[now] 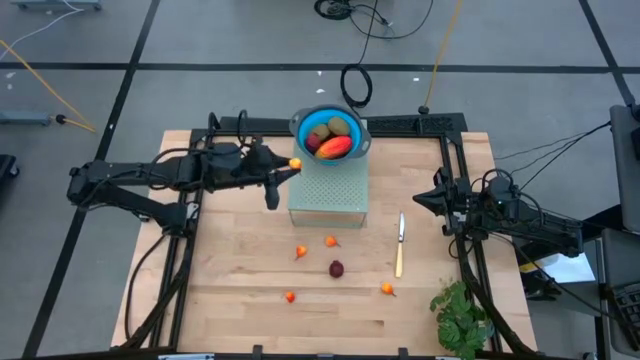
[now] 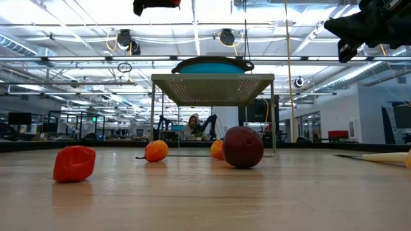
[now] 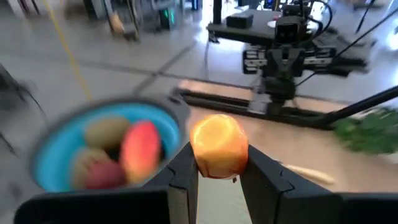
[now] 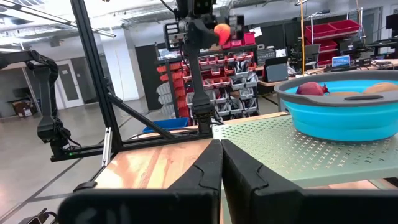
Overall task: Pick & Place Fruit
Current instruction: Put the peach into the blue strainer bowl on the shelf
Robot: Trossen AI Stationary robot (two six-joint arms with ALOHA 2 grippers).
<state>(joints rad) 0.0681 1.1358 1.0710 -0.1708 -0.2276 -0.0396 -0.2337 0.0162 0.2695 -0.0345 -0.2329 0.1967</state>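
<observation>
My left gripper [image 1: 291,165] is shut on a tiny orange fruit [image 3: 217,146]. It holds the fruit high above the table, just left of the blue bowl [image 1: 330,130]. The bowl stands on a pale perforated stand [image 1: 328,190] and holds a mango [image 1: 335,147], two brown kiwis and a dark-red ball. On the table lie a dark-red ball [image 1: 336,268] and several tiny orange fruits [image 1: 331,241]. My right gripper [image 4: 221,163] waits shut at the table's right, touching nothing. My left gripper pinches the tiny orange fruit by its two opposite sides [image 3: 198,160] between its two fingers [image 3: 185,177], near their free ends. The fingers come about level from the table's left. The fruit is lifted clear, beside the bowl's left rim.
A pale-handled knife [image 1: 400,245] lies right of the stand. A green leafy bunch [image 1: 460,315] sits at the near right corner. Black frame rails [image 1: 470,260] run along both sides of the wooden table.
</observation>
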